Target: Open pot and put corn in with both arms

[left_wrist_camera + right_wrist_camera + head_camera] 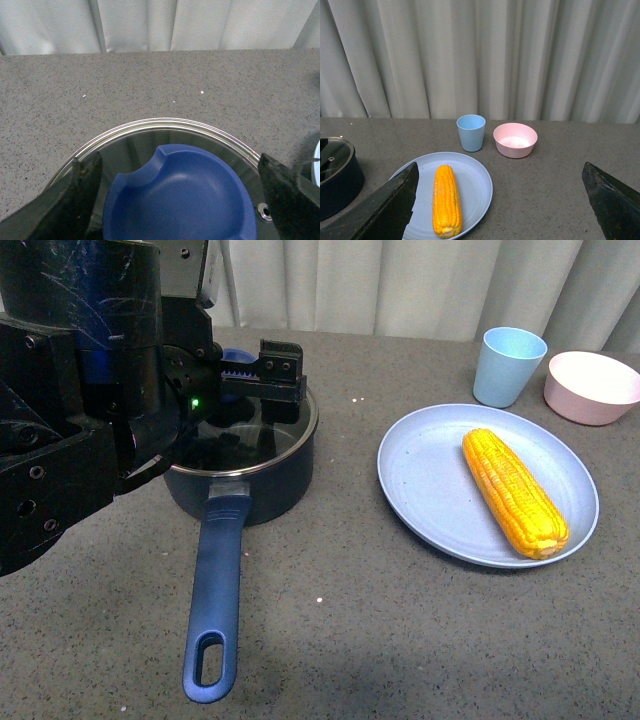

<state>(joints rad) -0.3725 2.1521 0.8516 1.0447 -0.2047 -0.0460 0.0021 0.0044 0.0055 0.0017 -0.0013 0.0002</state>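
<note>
Grey speckled tabletop (420,640) stretches out ahead of me, a few white flecks (201,92) on it; pale pleated curtain (400,280) hangs behind, soft even light all over.

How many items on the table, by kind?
Blue saucepan: 1
Glass lid: 1
Corn cob: 1
Light blue plate: 1
Light blue cup: 1
Pink bowl: 1
Total: 6

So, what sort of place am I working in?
Probably a staged tabletop setup rather than a real kitchen: a grey speckled table, a pale curtain behind it, and props like a pot and corn on a plate.
</note>
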